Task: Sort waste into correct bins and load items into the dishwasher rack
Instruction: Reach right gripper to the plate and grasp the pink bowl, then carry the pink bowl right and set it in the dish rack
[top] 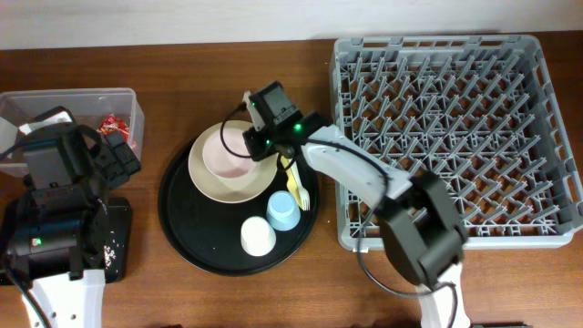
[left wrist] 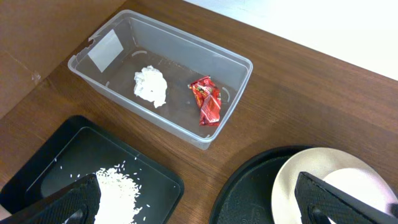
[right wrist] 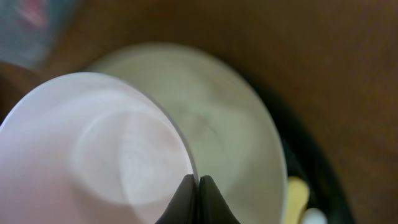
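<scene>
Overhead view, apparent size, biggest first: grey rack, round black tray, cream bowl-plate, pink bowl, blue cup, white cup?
1. grey rack
2. round black tray
3. cream bowl-plate
4. pink bowl
5. blue cup and white cup: they look about alike, so I leave them unranked.

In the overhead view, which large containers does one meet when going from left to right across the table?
Clear plastic box → round black tray → grey dishwasher rack.
</scene>
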Available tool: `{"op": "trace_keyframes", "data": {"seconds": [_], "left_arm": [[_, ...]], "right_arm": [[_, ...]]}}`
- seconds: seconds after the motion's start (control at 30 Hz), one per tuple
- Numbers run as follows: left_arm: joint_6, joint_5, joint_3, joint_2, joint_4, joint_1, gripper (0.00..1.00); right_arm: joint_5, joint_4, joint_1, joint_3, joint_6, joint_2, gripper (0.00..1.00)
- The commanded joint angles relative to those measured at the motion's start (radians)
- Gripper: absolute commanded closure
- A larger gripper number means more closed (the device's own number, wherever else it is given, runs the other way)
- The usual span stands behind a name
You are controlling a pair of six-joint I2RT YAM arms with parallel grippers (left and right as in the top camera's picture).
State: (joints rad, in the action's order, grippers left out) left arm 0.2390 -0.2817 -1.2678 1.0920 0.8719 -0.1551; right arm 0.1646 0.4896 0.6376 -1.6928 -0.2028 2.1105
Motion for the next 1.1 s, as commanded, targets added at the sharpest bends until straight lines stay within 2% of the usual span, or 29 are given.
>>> {"op": "trace_keyframes", "data": {"seconds": [0.0, 0.1, 0.23, 0.43, 0.53, 0.67, 0.83, 1.07], "left_arm": [[0.002, -0.011, -0.003, -0.005, -0.002, -0.006, 0.01], [0.002, -0.011, -0.003, -0.005, -0.002, -0.006, 0.01], [0.002, -0.011, -0.003, -0.005, -0.002, -0.006, 0.01], [0.002, -0.011, -0.003, -0.005, -0.002, -0.006, 0.01], [0.002, -0.011, -0.003, -0.005, 0.005, -0.006, 0.01], [0.002, -0.011, -0.003, -0.005, 0.005, -0.006, 0.01], [0.002, -0.011, -0.003, -0.005, 0.005, -0.006, 0.01], [0.002, -0.011, -0.003, -0.005, 0.005, -0.006, 0.01]], "right_arm": [[0.017, 0.002, 0.003, -0.052, 0.005, -0.204, 0.96], [-0.021, 0.074, -0.023, -0.052, 0.029, -0.339, 0.96], [-0.020, 0.209, -0.134, -0.052, 0.149, -0.499, 0.96], [-0.030, 0.383, -0.489, -0.052, 0.208, -0.602, 0.96], [-0.280, 0.410, -0.651, -0.052, 0.218, -0.597, 0.96], [-0.681, 0.311, -0.845, -0.052, 0.218, -0.583, 0.96], [-1.084, 0.154, -0.934, -0.051, 0.230, -0.463, 0.96], [-1.353, -0.166, -0.938, -0.051, 0.455, -0.161, 0.96]]}}
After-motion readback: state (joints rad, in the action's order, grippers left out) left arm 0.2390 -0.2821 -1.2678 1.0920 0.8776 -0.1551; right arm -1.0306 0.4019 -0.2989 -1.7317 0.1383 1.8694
